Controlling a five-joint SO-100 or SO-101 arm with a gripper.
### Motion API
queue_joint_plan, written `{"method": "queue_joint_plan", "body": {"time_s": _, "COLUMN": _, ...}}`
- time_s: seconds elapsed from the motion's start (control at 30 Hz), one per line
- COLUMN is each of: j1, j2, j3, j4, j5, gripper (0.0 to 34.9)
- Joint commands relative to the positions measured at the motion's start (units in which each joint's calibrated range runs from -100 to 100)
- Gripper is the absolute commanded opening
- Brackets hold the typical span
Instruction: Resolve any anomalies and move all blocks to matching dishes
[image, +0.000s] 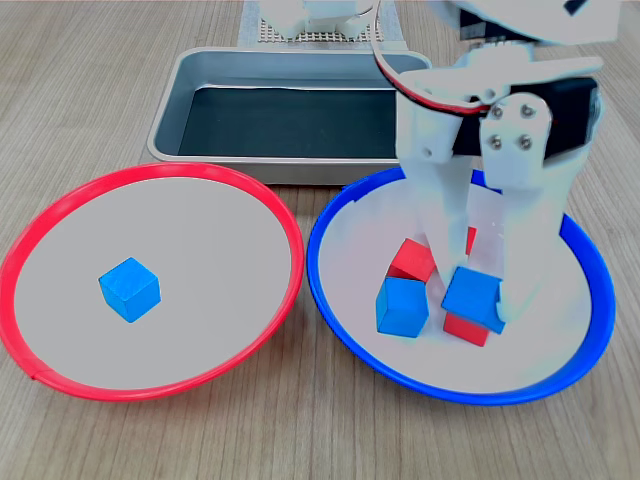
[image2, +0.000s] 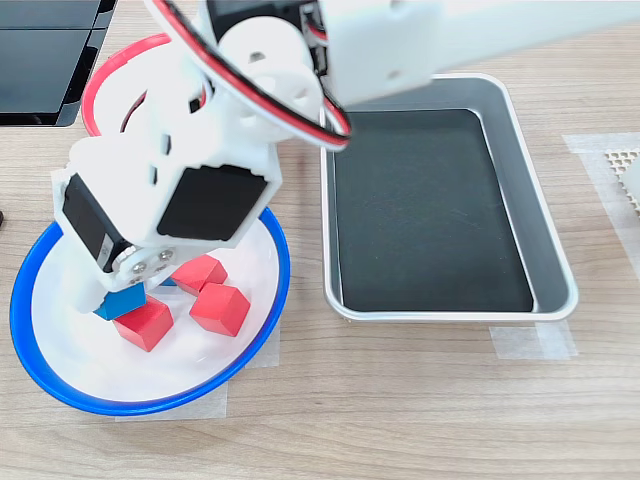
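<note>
Gripper (image: 462, 285) closed narrowly around a blue block (image: 474, 297), atop a red block (image: 466, 327) in the blue-rimmed dish (image: 345, 330); another blue cube (image: 129, 289) misplaced in the red-rimmed dish (image: 60, 200).

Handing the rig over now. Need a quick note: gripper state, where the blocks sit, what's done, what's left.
Gripper: down in the blue-rimmed dish, jaws around a blue block that sits on a red block; whether it is firmly gripped cannot be told.
Blue-rimmed dish: another blue block plus three red blocks, clearest in the second exterior view.
Red-rimmed dish: one lone blue block, misplaced.
Grey metal tray: no blocks.
Done: no red block sorted yet.
Left: move the three reds to the red-rimmed dish and the lone blue across.
</note>
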Motion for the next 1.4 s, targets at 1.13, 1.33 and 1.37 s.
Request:
{"method": "queue_joint_plan", "body": {"time_s": 1.13, "j1": -0.90, "j2": 4.15, "j3": -4.41, "j4": 5.78, "j5": 7.67, "gripper": 0.3}}
{"method": "queue_joint_plan", "body": {"time_s": 1.33, "j1": 0.04, "j2": -2.84, "j3": -4.13, "j4": 10.65, "j5": 6.06, "gripper": 0.2}}
{"method": "queue_joint_plan", "body": {"time_s": 1.37, "j1": 0.42, "j2": -4.29, "j3": -4.86, "j4": 11.97, "j5": 5.42, "gripper": 0.2}}
